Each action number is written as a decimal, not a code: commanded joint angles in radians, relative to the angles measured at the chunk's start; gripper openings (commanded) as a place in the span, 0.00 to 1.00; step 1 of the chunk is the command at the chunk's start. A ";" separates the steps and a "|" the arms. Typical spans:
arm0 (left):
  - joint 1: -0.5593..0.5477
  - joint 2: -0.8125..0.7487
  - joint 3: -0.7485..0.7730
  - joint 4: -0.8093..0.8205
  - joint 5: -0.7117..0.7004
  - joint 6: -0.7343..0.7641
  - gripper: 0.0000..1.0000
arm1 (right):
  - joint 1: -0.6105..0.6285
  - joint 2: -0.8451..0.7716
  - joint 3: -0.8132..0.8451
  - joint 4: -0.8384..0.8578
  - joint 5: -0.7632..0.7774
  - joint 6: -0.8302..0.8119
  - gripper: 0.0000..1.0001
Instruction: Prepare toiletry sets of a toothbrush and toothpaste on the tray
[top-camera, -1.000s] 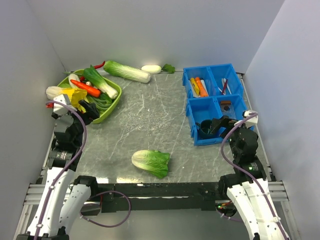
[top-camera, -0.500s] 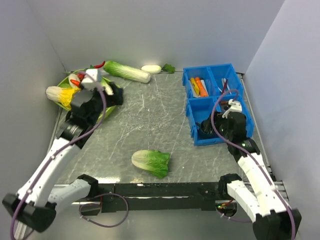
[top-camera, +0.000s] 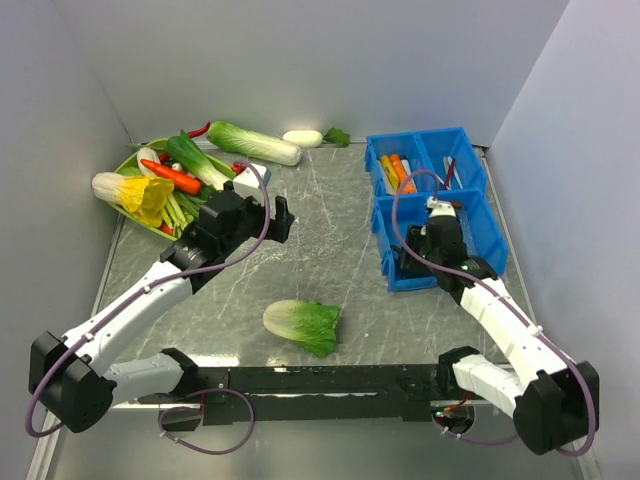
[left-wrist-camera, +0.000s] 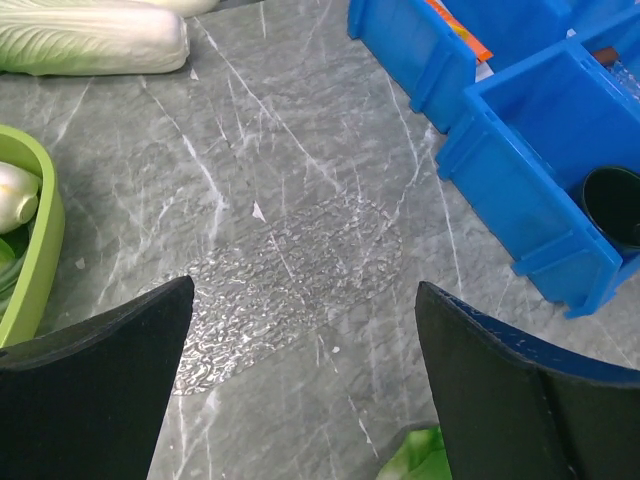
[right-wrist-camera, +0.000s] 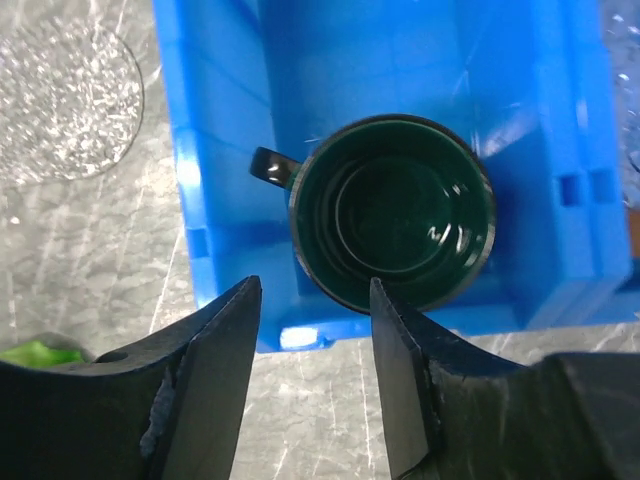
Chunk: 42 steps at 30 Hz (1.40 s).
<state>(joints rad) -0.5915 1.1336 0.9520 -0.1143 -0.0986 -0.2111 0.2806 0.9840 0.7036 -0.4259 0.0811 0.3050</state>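
A yellow toothpaste tube (top-camera: 388, 172) and an orange one (top-camera: 402, 172) lie in the back left compartment of the blue bin (top-camera: 382, 225). Thin toothbrushes (top-camera: 449, 172) lie in the back right compartment. My left gripper (top-camera: 283, 220) is open and empty above the bare table middle, as the left wrist view (left-wrist-camera: 305, 300) shows. My right gripper (top-camera: 428, 240) is open and empty above the bin's front compartment; in the right wrist view (right-wrist-camera: 312, 300) its tips sit over the bin's near wall, just short of a dark green mug (right-wrist-camera: 392, 210).
A green tray (top-camera: 133, 157) at back left holds carrots, chillies and greens; its rim shows in the left wrist view (left-wrist-camera: 45, 250). A long cabbage (top-camera: 253, 142) and a white vegetable (top-camera: 302, 138) lie at the back. A leafy cabbage (top-camera: 302, 325) lies near the front.
My left arm has swung from over the green tray out to the table middle. My right arm has come down over the bin's front compartment. Both grippers stay empty.
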 joint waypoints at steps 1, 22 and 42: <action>-0.001 0.000 0.024 0.047 0.016 0.021 0.96 | 0.094 0.068 0.077 -0.013 0.147 -0.029 0.54; -0.008 -0.008 0.025 0.033 0.033 0.012 0.96 | 0.108 0.288 0.152 -0.077 0.144 -0.102 0.47; -0.011 0.031 0.033 0.021 0.036 0.027 0.96 | 0.106 0.360 0.186 -0.034 0.163 -0.185 0.00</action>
<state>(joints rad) -0.5972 1.1610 0.9524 -0.1173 -0.0753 -0.1993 0.3862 1.3323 0.8417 -0.4721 0.2222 0.1509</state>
